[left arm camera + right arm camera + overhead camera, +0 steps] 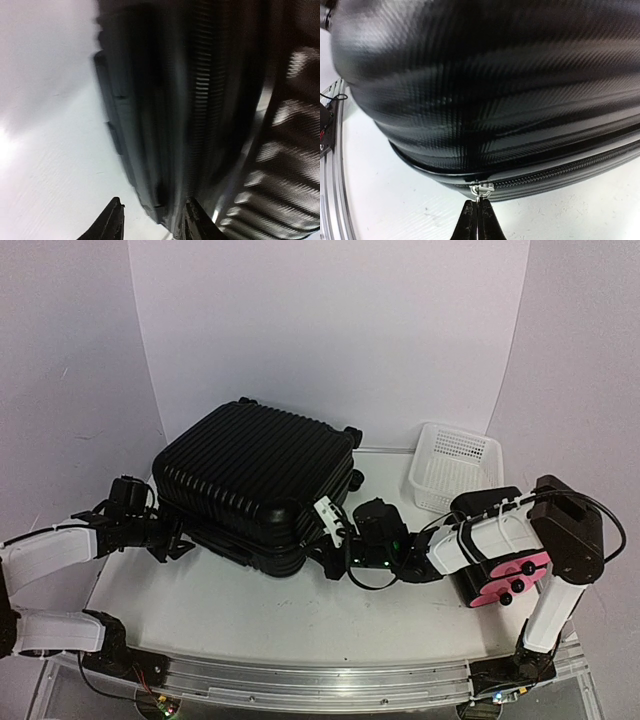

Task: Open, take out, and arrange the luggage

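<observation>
Luggage: we see the large black ribbed hard-shell luggage (255, 475) flat, centre-left on the white table (300, 625).
Left: the left gripper (154, 212) gapes astride its lower rim.
Right: the right gripper (479, 205) pinches its small silver zipper pull (481, 189).

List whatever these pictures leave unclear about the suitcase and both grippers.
Suitcase interior: the shell hides it in every view.
Left gripper: left wrist view is blurred, so contact between fingers and suitcase rim is unclear.
Right gripper: in the top view, black on black against the suitcase corner.
Zipper: cut off by the right wrist view's edge.
</observation>
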Robot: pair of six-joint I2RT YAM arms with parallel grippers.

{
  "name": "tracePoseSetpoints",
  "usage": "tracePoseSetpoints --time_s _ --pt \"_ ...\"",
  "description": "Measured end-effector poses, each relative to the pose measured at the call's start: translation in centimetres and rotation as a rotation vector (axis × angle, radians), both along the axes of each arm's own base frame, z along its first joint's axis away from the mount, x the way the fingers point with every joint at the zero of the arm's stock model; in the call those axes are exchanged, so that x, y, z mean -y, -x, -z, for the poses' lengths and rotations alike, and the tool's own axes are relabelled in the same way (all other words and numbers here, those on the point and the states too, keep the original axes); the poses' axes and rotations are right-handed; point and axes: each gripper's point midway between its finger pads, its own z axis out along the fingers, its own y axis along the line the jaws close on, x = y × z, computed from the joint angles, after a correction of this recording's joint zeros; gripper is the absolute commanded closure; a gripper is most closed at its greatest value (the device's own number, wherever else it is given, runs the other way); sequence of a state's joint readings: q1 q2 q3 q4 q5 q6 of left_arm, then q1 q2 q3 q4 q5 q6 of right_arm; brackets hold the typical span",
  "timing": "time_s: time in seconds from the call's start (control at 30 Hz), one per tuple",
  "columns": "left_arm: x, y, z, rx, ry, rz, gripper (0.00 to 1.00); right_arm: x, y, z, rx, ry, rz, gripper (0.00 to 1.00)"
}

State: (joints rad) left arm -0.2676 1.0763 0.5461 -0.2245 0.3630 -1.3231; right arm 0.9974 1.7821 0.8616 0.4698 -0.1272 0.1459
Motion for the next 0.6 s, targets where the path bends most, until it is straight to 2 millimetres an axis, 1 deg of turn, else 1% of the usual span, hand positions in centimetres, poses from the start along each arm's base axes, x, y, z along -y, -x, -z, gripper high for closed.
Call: tracePoseSetpoints --time_s 0.07,0.1,0.17,0.23,0.3,0.37,0.5,0.6 --pt "-0.8 0.8 0.6 -0.026 -0.027 -0.027 0.57 -0.2 -0.1 -0.4 0.007 -0.009 0.001 1.0" --pt "-1.1 1.1 0.6 -0.033 -0.038 -0.037 0.54 -0.3 -0.2 -0.7 0.013 -0.019 0.002 1.0" --pt "-1.7 1.6 0.3 -0.028 -0.056 -0.062 0.52 -0.4 -0.3 -0.8 0.014 -0.018 0.001 1.0" --pt "-2.0 1.6 -0.3 -0.004 -0.056 -0.074 0.49 -0.4 -0.3 -0.8 0.013 -0.018 0.001 1.0" --pt "-1.7 1.3 -0.2 -0.002 -0.05 -0.067 0.46 -0.4 -0.3 -0.8 0.013 -0.018 0.001 1.0" --pt "-1.2 0.7 0.7 -0.023 -0.041 -0.05 0.44 -0.4 -0.3 -0.8 0.013 -0.018 0.001 1.0" --pt "-0.5 0.4 3.3 -0.1 -0.043 -0.016 0.38 -0.4 -0.3 -0.8 0.013 -0.018 0.001 1.0" --pt "-0.1 -0.1 3.6 -0.098 -0.043 0.007 0.35 -0.4 -0.3 -0.8 0.013 -0.018 0.001 1.0"
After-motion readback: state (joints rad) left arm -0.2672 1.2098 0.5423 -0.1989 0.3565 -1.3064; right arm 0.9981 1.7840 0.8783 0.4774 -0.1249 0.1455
